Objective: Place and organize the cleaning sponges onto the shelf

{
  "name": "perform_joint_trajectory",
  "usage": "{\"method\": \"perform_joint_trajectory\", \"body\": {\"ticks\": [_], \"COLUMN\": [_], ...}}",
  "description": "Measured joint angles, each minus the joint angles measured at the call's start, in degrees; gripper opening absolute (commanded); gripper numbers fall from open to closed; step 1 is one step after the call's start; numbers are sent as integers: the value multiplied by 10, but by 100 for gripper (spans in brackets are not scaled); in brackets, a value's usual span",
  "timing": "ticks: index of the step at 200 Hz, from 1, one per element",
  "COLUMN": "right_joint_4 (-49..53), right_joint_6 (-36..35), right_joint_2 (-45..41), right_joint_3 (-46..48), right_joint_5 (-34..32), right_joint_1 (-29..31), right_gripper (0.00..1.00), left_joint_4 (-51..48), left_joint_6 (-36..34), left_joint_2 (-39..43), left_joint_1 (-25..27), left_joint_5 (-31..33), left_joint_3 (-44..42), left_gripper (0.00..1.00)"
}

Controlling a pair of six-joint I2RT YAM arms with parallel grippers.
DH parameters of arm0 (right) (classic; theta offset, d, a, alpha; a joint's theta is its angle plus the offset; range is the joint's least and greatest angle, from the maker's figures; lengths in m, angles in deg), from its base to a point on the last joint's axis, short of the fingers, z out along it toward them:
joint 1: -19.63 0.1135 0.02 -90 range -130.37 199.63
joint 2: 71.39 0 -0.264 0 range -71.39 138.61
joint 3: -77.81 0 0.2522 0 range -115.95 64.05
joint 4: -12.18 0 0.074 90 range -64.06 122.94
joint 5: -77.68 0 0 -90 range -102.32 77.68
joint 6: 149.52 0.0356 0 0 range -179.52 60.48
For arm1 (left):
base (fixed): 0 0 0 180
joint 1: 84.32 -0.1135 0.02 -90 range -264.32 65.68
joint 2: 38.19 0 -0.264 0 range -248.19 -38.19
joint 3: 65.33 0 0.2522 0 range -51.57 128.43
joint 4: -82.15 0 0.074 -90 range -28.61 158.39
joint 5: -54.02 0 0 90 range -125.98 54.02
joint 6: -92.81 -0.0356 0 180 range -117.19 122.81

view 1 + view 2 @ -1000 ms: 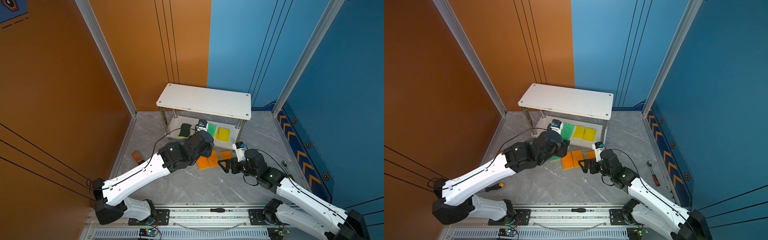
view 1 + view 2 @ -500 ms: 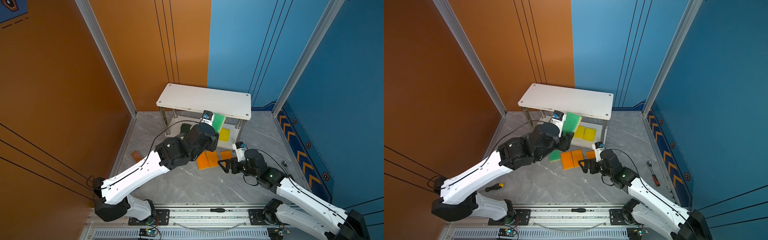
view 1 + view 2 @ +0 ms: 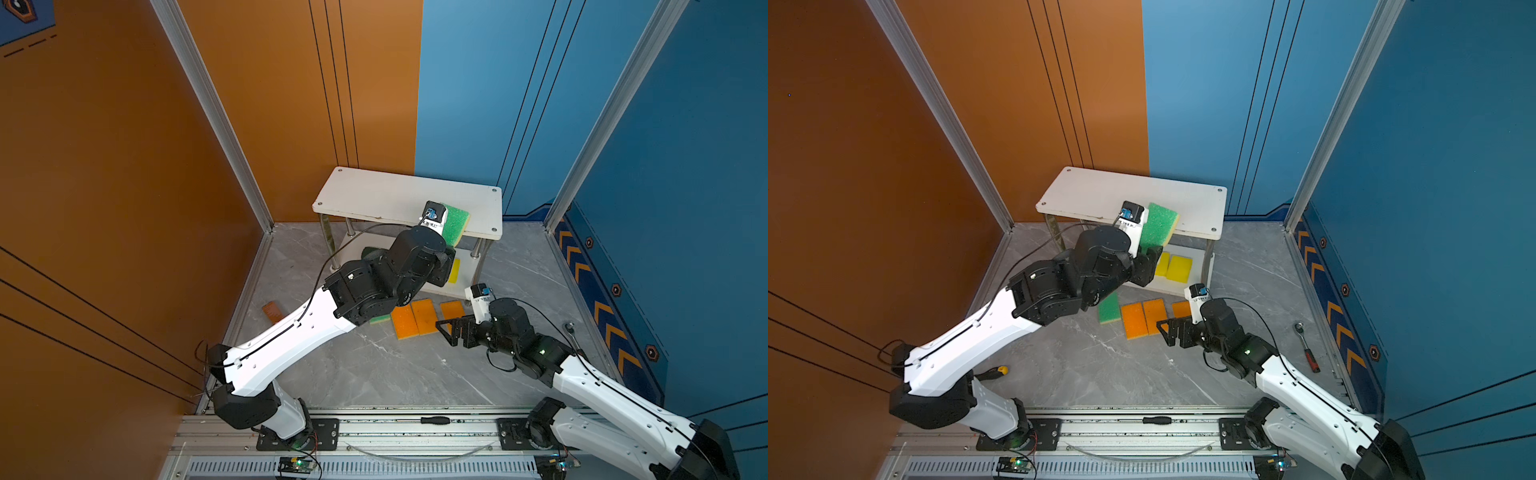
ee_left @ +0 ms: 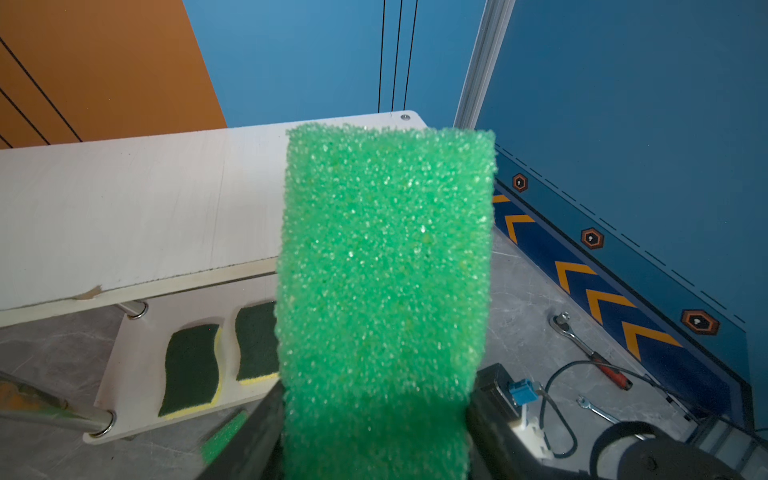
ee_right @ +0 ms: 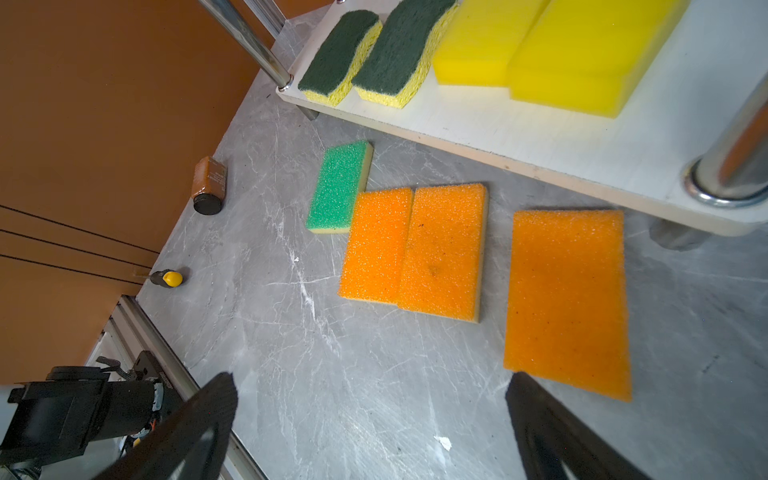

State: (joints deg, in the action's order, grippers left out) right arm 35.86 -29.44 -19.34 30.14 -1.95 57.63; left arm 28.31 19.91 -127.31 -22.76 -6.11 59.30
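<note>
Two fingers (image 4: pixel 257 440) of the left gripper (image 4: pixel 374 436) clamp one light-green sponge (image 4: pixel 386 257), held up on end before the shelf's top board (image 4: pixel 124 208), seemingly clear of it. On the lower board (image 5: pixel 519 137) lie two dark-green sponges (image 5: pixel 340 54) and two yellow sponges (image 5: pixel 582 50). The right gripper (image 5: pixel 370 380) hangs spread and empty above the floor (image 5: pixel 332 395), near three orange sponges (image 5: pixel 444 249) and another light-green sponge (image 5: pixel 338 187).

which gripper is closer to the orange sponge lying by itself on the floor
Right. The right gripper hovers open right beside the lone orange sponge. The left gripper is far from it, up at the shelf's top board, holding a light-green sponge.
</note>
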Motion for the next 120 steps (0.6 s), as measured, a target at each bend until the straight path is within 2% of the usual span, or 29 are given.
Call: {"method": "perform_joint_trajectory", "body": {"ticks": [120], "right_joint_4": [36], "right_joint_6": [-2], "right_joint_2": [-18], "right_joint_3": [0], "right_joint_5": [-3], "right_joint_1": [0], "right_gripper": [100], "left_joint_4": [27], "left_joint_6": [-65], "left_joint_2": [-99], "left_joint_1": [-7], "left_joint_5": [1], "left_joint_3": [136], "left_gripper": [59]}}
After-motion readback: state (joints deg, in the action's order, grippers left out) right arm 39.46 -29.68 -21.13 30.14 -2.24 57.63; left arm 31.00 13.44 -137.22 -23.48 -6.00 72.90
